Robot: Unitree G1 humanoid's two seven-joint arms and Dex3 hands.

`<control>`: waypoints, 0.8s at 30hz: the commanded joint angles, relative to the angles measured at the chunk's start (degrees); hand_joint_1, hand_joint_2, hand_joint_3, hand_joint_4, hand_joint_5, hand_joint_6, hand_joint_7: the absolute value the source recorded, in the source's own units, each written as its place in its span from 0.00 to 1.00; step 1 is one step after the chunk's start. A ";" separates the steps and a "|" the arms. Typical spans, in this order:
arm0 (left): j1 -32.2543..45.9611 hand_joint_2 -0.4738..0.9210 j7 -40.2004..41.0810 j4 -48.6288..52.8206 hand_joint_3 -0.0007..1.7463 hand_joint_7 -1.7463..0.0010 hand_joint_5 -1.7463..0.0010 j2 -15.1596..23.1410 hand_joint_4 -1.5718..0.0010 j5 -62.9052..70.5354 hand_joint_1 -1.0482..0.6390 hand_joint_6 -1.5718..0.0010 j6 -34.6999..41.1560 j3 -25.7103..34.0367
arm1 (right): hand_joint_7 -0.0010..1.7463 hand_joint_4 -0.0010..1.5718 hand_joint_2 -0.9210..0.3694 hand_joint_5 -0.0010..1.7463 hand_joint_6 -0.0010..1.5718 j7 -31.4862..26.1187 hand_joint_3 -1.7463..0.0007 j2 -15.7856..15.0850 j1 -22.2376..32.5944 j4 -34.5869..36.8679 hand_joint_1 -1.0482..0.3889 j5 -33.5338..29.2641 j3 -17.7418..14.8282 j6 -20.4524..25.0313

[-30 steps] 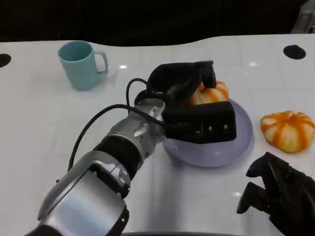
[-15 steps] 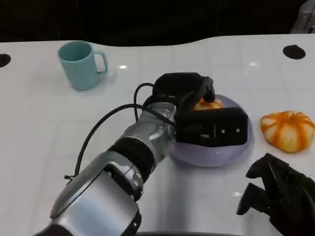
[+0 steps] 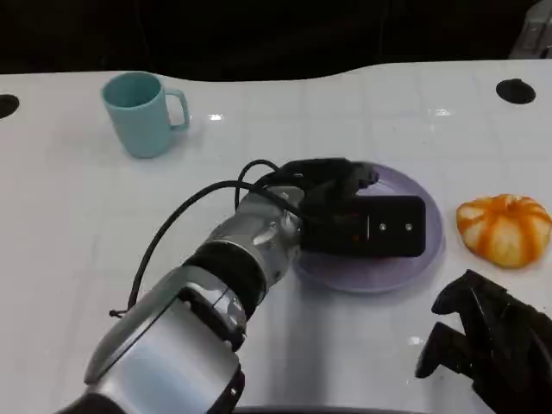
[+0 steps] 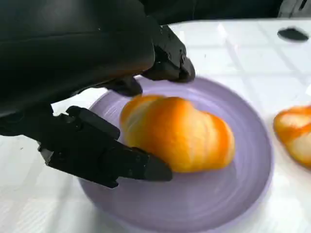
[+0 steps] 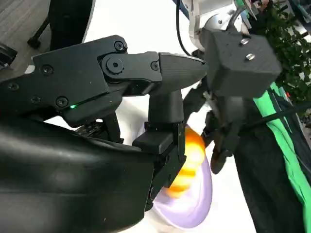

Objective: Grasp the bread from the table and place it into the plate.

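The left hand (image 3: 358, 216) is lowered over the purple plate (image 3: 429, 250) at table centre. In the left wrist view the bread (image 4: 177, 133) lies on the plate, fingers (image 4: 104, 155) apart to either side; contact cannot be confirmed. A second bread roll (image 3: 504, 227) sits at the plate's three o'clock, a teal mug (image 3: 142, 112) at ten o'clock. The right hand (image 3: 487, 341) rests at five o'clock, fingers curled, holding nothing.

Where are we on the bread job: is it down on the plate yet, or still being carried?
Done: the bread rests on the purple plate. In hand: the left hand is over the plate, its fingers spread beside the bread, apparently not gripping. Left: pull the hand away. A second bread lies on the table.
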 commanded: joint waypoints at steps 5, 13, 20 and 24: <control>-2.29 1.00 -6.37 -0.19 0.22 1.00 1.00 2.01 1.00 0.12 0.11 1.00 0.40 -0.35 | 0.91 0.43 0.00 1.00 0.35 0.19 0.78 -0.80 -0.29 0.45 0.42 -0.72 -0.15 -1.18; -0.73 1.00 -7.82 -2.48 0.20 0.99 1.00 3.96 1.00 -6.26 0.10 0.97 -3.95 6.00 | 0.91 0.42 0.00 1.00 0.34 0.31 0.79 -0.21 -0.53 0.80 0.42 -0.28 -0.63 -0.89; 5.74 1.00 -9.82 -7.79 0.19 0.93 0.73 5.23 0.84 -23.19 0.19 0.77 -10.43 21.53 | 0.91 0.42 0.00 1.00 0.34 -0.42 0.79 0.10 -0.64 0.47 0.42 -0.82 -0.11 -0.65; 8.75 1.00 -12.04 -11.74 0.22 0.87 0.50 5.29 0.64 -30.59 0.30 0.56 -8.31 27.59 | 0.91 0.42 0.00 1.00 0.35 -1.15 0.79 0.03 -0.71 0.08 0.43 -1.02 0.12 0.02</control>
